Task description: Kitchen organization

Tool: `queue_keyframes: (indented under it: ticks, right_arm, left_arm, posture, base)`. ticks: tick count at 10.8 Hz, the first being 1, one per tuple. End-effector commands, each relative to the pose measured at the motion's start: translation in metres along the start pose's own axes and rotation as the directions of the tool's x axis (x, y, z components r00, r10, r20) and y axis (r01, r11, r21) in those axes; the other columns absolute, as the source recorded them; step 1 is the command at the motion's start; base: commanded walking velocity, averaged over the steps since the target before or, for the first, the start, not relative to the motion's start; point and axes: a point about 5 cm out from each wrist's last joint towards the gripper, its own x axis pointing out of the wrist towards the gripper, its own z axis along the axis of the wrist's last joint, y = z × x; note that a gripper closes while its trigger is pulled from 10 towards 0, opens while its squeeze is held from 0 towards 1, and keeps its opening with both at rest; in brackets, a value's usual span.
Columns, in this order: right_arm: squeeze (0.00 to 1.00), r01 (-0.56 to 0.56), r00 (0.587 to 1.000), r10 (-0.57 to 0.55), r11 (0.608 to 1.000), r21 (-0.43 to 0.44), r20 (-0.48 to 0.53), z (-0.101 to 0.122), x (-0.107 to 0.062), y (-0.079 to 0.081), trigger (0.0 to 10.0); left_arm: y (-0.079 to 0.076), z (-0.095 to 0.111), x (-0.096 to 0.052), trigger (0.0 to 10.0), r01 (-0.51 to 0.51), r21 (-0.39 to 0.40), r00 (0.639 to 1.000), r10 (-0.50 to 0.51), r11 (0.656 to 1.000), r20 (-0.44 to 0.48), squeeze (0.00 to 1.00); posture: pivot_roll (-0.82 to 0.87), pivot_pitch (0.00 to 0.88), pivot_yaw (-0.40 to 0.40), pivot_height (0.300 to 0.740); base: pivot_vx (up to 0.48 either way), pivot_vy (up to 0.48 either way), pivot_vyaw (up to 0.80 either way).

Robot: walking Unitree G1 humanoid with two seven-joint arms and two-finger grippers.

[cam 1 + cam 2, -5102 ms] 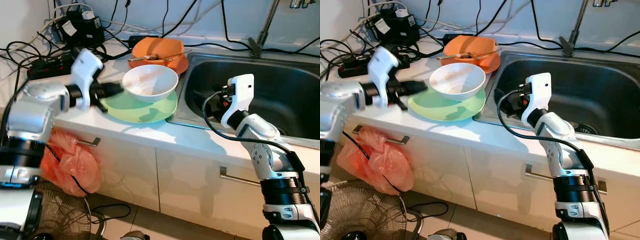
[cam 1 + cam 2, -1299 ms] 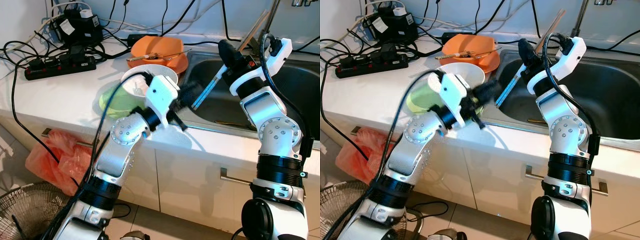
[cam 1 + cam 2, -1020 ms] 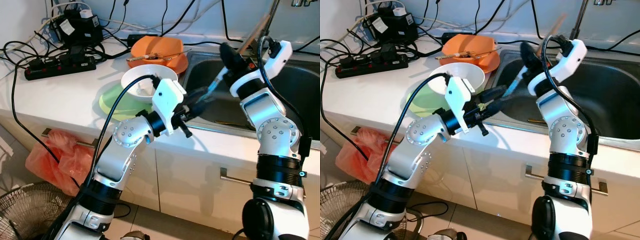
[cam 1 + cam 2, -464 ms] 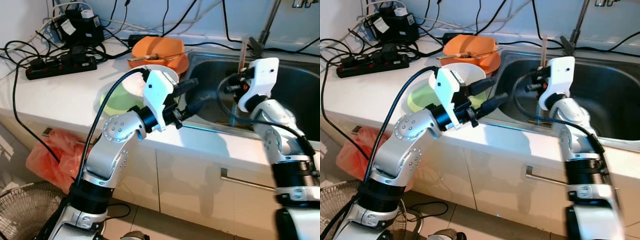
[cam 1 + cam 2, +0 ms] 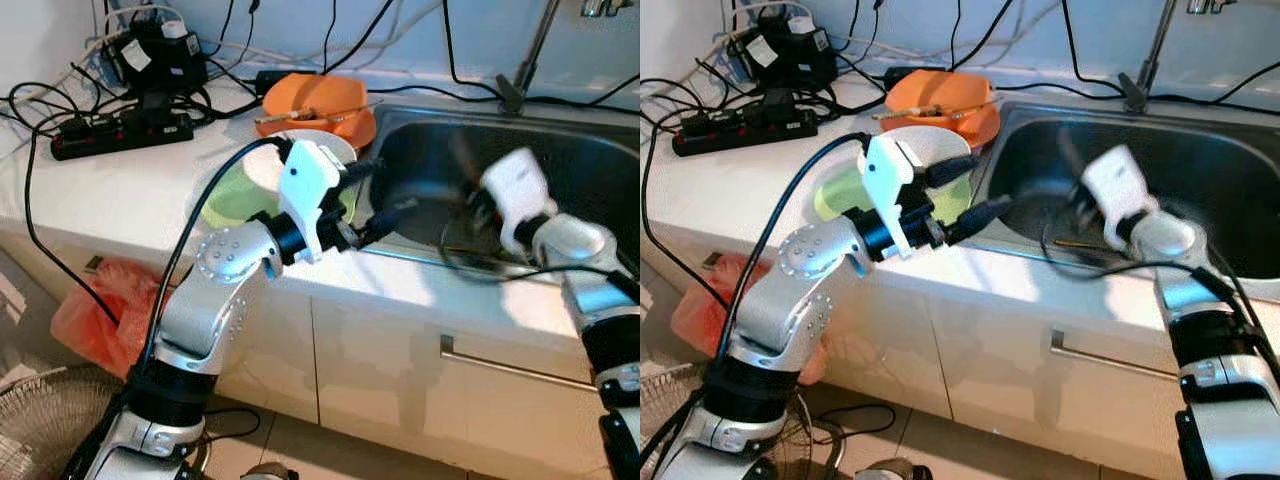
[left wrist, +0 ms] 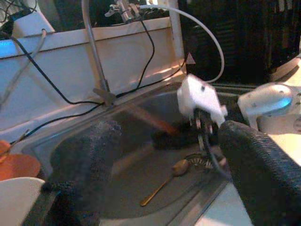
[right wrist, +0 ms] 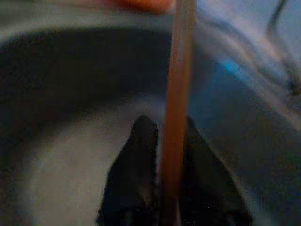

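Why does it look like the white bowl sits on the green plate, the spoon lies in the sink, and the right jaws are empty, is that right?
Not quite: the right gripper is not empty. The right wrist view shows its jaws shut on a thin brown stick. The white bowl does sit on the green plate, and the spoon does lie in the sink.

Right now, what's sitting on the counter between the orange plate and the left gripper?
In the left eye view, a white bowl on a green plate lies between the orange plate and the left gripper.
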Motion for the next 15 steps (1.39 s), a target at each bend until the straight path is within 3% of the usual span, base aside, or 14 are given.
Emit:
queue_keyframes:
  ticks: [1, 2, 4, 6, 7, 8, 9, 10, 12, 13, 14, 15]
  right_arm:
    - [1.00, -0.036, 0.999, 0.034, 0.999, -0.036, -0.034, -0.003, -0.001, -0.002, 10.0]
    - [1.00, -0.112, 0.991, 0.106, 0.991, -0.076, -0.083, -0.011, -0.001, 0.002, 10.0]
    - [1.00, -0.190, 0.979, 0.181, 0.977, -0.100, -0.089, -0.008, 0.003, 0.010, 10.0]
    - [1.00, -0.201, 0.979, 0.195, 0.971, -0.126, -0.060, -0.001, 0.009, 0.016, 10.0]
    - [1.00, -0.152, 0.988, 0.152, 0.980, -0.127, -0.014, 0.008, 0.009, 0.010, 10.0]
    - [1.00, -0.049, 0.991, 0.055, 0.998, -0.050, 0.122, 0.033, 0.007, -0.006, 10.0]
    - [1.00, 0.015, 0.970, -0.045, 0.992, 0.125, 0.238, 0.054, 0.003, -0.018, 10.0]
    - [1.00, 0.031, 0.943, -0.109, 0.969, 0.244, 0.315, 0.067, -0.001, -0.021, 10.0]
    - [1.00, 0.028, 0.888, -0.189, 0.932, 0.361, 0.420, 0.084, -0.008, -0.016, 10.0]
    - [1.00, 0.010, 0.869, -0.223, 0.900, 0.435, 0.441, 0.092, -0.012, -0.009, 10.0]
    - [1.00, -0.091, 0.858, -0.175, 0.873, 0.478, 0.483, 0.102, -0.016, 0.006, 10.0]
    - [1.00, -0.240, 0.816, -0.092, 0.844, 0.480, 0.571, 0.118, -0.022, 0.023, 10.0]
  left_arm:
    - [0.002, 0.007, -0.002, 10.0, -0.003, 0.023, 1.000, 0.003, 1.000, 0.005, 1.00]
    - [0.003, 0.008, -0.002, 10.0, -0.008, 0.027, 1.000, 0.007, 1.000, 0.004, 1.00]
    - [0.005, 0.006, -0.004, 10.0, -0.020, 0.046, 1.000, 0.021, 0.999, -0.016, 1.00]
    - [0.007, 0.008, -0.008, 10.0, -0.012, 0.073, 0.999, 0.014, 0.997, -0.033, 1.00]
    - [0.011, 0.008, -0.010, 10.0, -0.002, 0.131, 0.998, 0.010, 0.991, -0.062, 1.00]
    - [0.023, 0.016, -0.012, 10.0, -0.006, 0.236, 0.995, 0.028, 0.972, -0.091, 1.00]
    - [0.040, 0.019, -0.015, 10.0, -0.074, 0.282, 0.989, 0.105, 0.957, -0.099, 1.00]
    - [0.050, 0.019, -0.020, 10.0, -0.137, 0.279, 0.982, 0.168, 0.950, -0.089, 1.00]
    - [0.066, 0.018, -0.034, 10.0, -0.283, 0.290, 0.952, 0.306, 0.914, -0.036, 1.00]
    - [0.071, 0.012, -0.041, 10.0, -0.286, 0.329, 0.942, 0.327, 0.900, -0.076, 1.00]
    - [0.070, 0.014, -0.039, 10.0, -0.223, 0.407, 0.947, 0.296, 0.886, -0.124, 1.00]
    - [0.077, -0.006, -0.049, 10.0, -0.041, 0.514, 0.928, 0.223, 0.857, -0.299, 1.00]
  posture:
    - [0.21, 0.000, 0.051, 0.740]
    - [0.21, 0.000, 0.043, 0.740]
    - [0.22, 0.000, 0.040, 0.740]
    - [0.24, 0.000, 0.043, 0.740]
    - [0.24, 0.000, 0.046, 0.740]
    - [0.22, 0.000, 0.043, 0.740]
    - [0.22, 0.000, 0.036, 0.740]
    - [0.22, 0.000, 0.036, 0.740]
    - [0.22, 0.003, 0.036, 0.740]
    - [0.22, 0.003, 0.030, 0.740]
    - [0.22, 0.004, 0.030, 0.740]
    - [0.22, 0.003, 0.036, 0.740]
  base:
    - [0.000, 0.000, 0.00]
    - [0.000, 0.000, 0.00]
    - [0.000, 0.000, 0.00]
    - [0.000, 0.000, 0.00]
    - [0.000, 0.000, 0.00]
    - [0.000, 0.000, 0.00]
    - [0.000, 0.000, 0.00]
    - [0.000, 0.000, 0.00]
    - [0.000, 0.000, 0.00]
    - [0.000, 0.000, 0.00]
    - [0.000, 0.000, 0.00]
    - [0.000, 0.000, 0.00]
